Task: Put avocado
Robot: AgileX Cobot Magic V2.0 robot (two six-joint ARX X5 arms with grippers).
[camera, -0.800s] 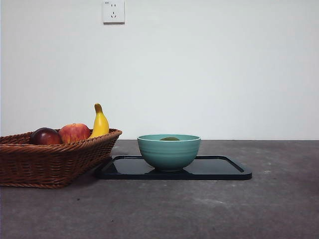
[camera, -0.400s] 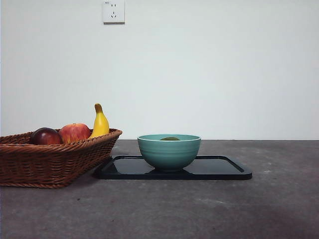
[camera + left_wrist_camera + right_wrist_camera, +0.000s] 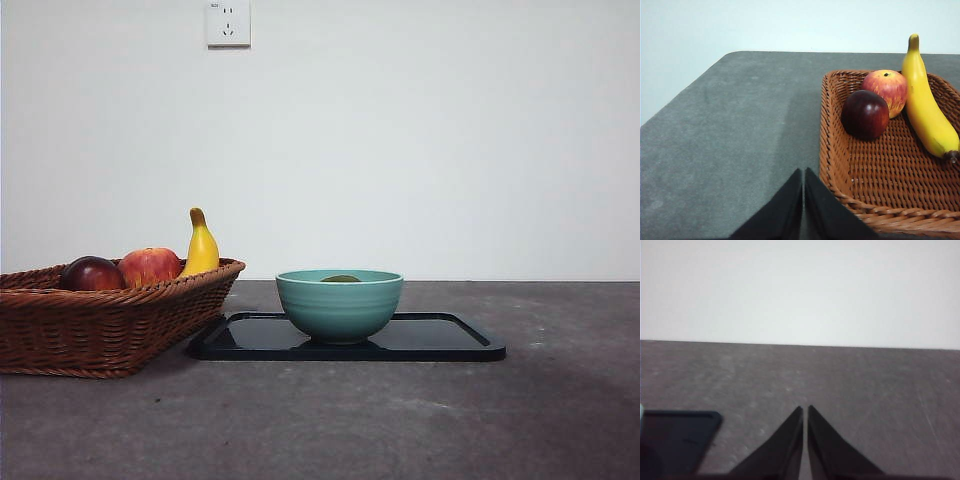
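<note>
While the dark grey stone-look table [image 3: 400,420] takes up the lower part of the front view, the biggest thing on it is the brown woven wicker basket [image 3: 100,325] on the left, and right next to it sits a flat black rectangular tray [image 3: 440,340], its corner touching or nearly touching the basket's side. On the tray there's a round teal ceramic bowl [image 3: 339,305], and the dull olive-green avocado [image 3: 340,279] is inside it, only the very top poking over the rim. In the basket you've got a long yellow banana [image 3: 925,105] lying along one side, then a red-and-yellow apple [image 3: 886,90] beside it, touching a dark red-purple round fruit [image 3: 865,114]. Neither arm shows in the front view. The left gripper [image 3: 803,172] hangs just outside the basket's rim, jaws pressed together with nothing between them. The right gripper [image 3: 805,410] is over bare table near the tray's corner, jaws also closed and empty. Small white wall socket [image 3: 228,22] up top.
</note>
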